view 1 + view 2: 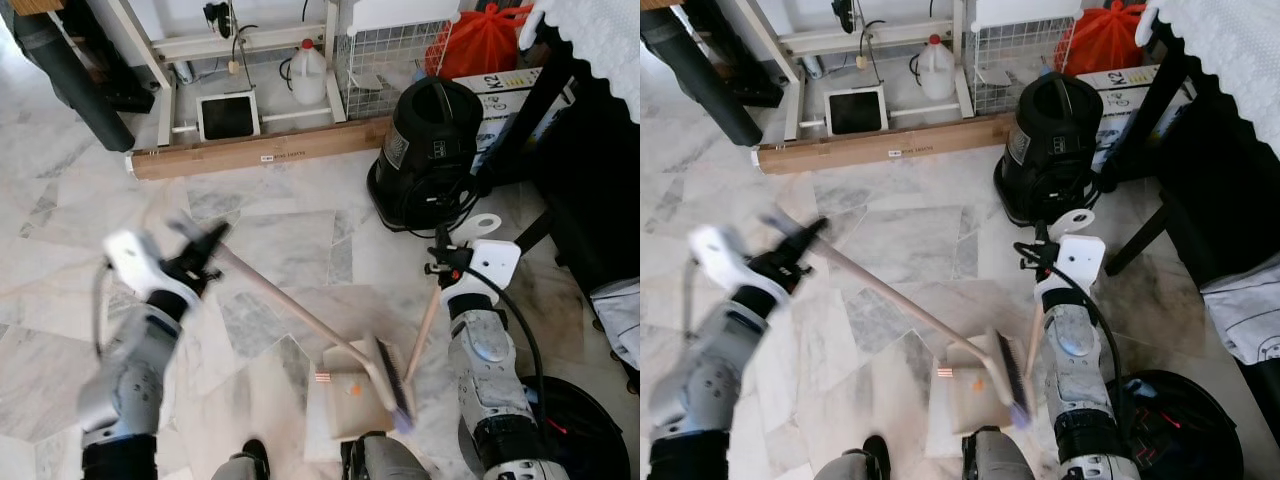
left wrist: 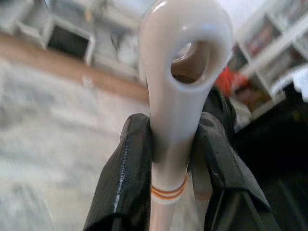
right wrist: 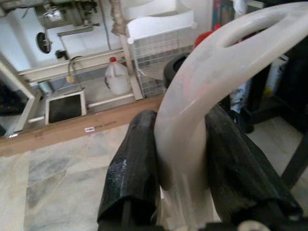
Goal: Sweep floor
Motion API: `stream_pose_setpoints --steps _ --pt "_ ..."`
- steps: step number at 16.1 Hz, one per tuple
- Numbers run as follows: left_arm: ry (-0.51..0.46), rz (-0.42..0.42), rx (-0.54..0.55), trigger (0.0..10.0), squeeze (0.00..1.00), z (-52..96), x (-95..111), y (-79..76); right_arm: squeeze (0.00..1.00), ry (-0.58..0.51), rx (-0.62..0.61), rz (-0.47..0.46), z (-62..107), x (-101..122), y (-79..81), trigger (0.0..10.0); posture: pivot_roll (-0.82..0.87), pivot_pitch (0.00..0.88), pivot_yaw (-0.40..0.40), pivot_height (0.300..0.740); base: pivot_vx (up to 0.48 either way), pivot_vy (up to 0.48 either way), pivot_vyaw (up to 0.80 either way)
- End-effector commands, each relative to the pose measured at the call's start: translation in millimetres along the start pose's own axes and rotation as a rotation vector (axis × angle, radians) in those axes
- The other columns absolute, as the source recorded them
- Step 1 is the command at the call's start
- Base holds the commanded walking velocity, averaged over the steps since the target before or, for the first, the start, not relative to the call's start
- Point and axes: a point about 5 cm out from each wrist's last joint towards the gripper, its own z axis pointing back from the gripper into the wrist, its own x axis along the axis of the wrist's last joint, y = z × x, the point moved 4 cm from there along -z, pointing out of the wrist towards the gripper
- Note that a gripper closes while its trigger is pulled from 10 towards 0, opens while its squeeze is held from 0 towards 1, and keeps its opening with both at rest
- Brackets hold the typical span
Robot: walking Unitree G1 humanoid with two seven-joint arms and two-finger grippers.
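While the left gripper fingers clamp one broom handle, the right gripper fingers clamp one dustpan, which holds small orange bits.

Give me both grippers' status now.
Left gripper: closed on the broom handle.
Right gripper: closed on the dustpan handle.

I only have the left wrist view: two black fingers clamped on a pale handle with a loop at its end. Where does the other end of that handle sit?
Observer: The broom runs down to its brush head, which rests at the dustpan on the marble floor.
Operator: Who holds the dustpan?
Observer: The right gripper is shut on the dustpan handle.
Operator: Anything near it?
Observer: A black vacuum cleaner stands just beyond the right gripper.
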Motion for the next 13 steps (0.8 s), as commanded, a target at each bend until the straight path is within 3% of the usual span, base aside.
stream_pose_setpoints --steps 1,2,5,9,12,13 --pt "-0.169 -0.052 0.036 10.0 0.0 5.2 42 4.8 0.0 0.174 0.01 -0.126 16.4 -43 12.4 10.0 0.03 0.331 0.052 0.74 0.0 0.0 0.0" --pt "-0.236 -0.096 0.071 10.0 0.0 8.6 63 8.3 0.0 0.174 0.014 -0.125 16.7 -43 13.4 10.0 0.03 0.33 0.052 0.74 0.0 0.0 0.0" --pt "-0.316 -0.218 0.13 10.0 0.0 16.9 98 19.4 0.0 0.168 0.025 -0.153 17.6 -43 16.9 10.0 0.04 0.33 0.059 0.74 0.0 0.0 0.0" --pt "-0.376 -0.3 0.208 10.0 0.0 27.1 123 31.2 0.0 0.178 0.02 -0.214 17.2 -45 19.8 10.0 0.05 0.326 0.063 0.74 0.0 0.0 0.0" --pt "-0.112 -0.334 0.078 10.0 0.0 26.0 75 33.4 0.0 0.177 0.022 -0.213 17.9 -45 20.3 10.0 0.05 0.329 0.066 0.74 0.0 0.0 0.0" --pt "-0.002 -0.346 0.016 10.0 0.0 28.5 47 31.0 0.0 0.172 0.019 -0.213 17.8 -44 18.9 10.0 0.04 0.333 0.065 0.74 0.0 0.0 0.0"
